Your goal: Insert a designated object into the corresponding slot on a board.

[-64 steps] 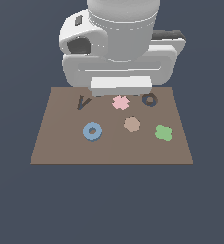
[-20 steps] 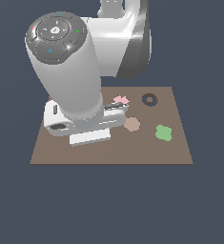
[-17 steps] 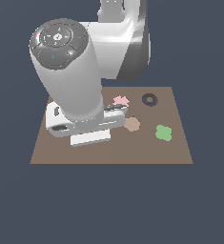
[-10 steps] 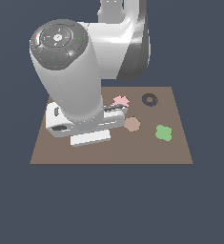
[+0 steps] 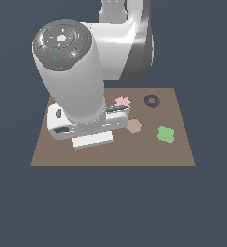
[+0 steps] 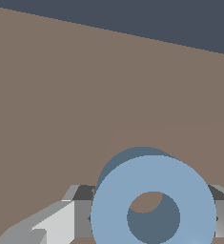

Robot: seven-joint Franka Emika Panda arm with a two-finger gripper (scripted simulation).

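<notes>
The arm [image 5: 81, 91] is low over the board [image 5: 182, 149], its bulk covering the side toward the exterior view's left. In the wrist view the blue ring [image 6: 154, 202] fills the foreground, sitting between the gripper [image 6: 147, 214] fingers [image 6: 61, 224], one grey finger showing at each side of it; they look closed on the ring, though actual contact can't be made out. Bare board stretches beyond it. Over in the exterior view the ring itself is hidden under the arm. The slot [image 5: 151, 101] waits near the board's far edge, a pink piece [image 5: 122, 102] beside it, tan piece [image 5: 134, 125] and green clover [image 5: 166, 134] nearer.
</notes>
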